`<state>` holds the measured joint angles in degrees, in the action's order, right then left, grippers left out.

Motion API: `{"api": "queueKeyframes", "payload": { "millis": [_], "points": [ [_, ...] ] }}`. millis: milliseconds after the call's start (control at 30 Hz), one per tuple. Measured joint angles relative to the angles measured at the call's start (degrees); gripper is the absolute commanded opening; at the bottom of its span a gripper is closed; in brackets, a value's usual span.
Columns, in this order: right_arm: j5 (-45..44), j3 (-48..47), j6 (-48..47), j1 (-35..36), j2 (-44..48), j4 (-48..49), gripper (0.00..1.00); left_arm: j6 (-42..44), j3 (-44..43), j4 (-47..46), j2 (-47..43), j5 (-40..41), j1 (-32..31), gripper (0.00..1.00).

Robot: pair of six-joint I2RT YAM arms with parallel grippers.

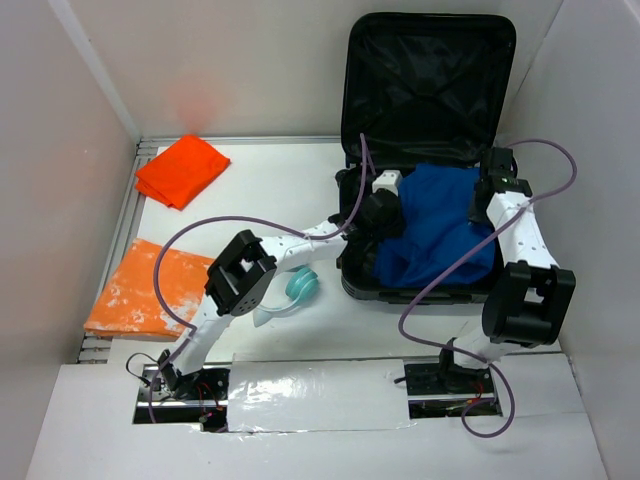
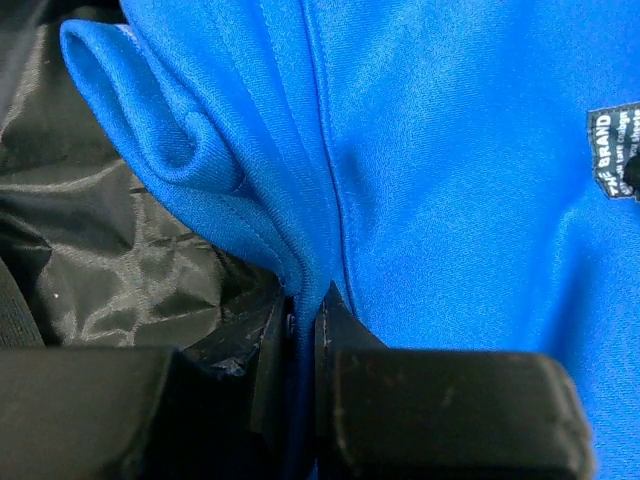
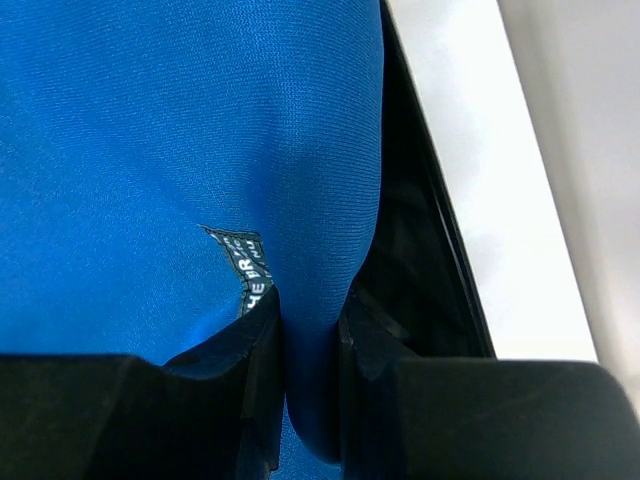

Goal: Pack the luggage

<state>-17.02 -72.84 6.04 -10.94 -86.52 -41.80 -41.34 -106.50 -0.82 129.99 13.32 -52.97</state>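
Here the open luggage (image 1: 425, 90) sits at the far right of the desk (image 1: 270, 190), the blue garment (image 1: 440, 225) bunched in its lower shell and lying side to side between the 2 arms, with the left pincer (image 2: 303, 305) pinching its left fold and the right pincer (image 3: 310, 320) pinching its right edge, the left closed a little further.

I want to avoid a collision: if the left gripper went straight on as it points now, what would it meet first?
More of the blue cloth that the left gripper pinches: its folded edge lies right ahead. Beyond that probably the black lining of the suitcase, though depth is unclear.
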Motion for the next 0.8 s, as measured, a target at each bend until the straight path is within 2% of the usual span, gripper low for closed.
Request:
{"api": "queueKeyframes", "payload": {
  "millis": [233, 500, 800],
  "points": [
    [5.53, -1.2, -4.66, -0.61, -0.59, 2.1, 0.0, -2.89, 4.46, -3.76, -1.29, 2.64, 0.0, 0.0],
    [8.41, -1.97, -7.67, -2.49, -2.91, 2.8, 0.0, -5.6, 4.39, -4.39, -1.36, 2.6, -0.07, 0.0],
    [11.1, -7.8, -9.94, -3.85, -8.94, 1.14, 0.0, -7.17, 4.37, -5.77, -1.36, 2.4, -0.28, 0.0]
  ]
}}
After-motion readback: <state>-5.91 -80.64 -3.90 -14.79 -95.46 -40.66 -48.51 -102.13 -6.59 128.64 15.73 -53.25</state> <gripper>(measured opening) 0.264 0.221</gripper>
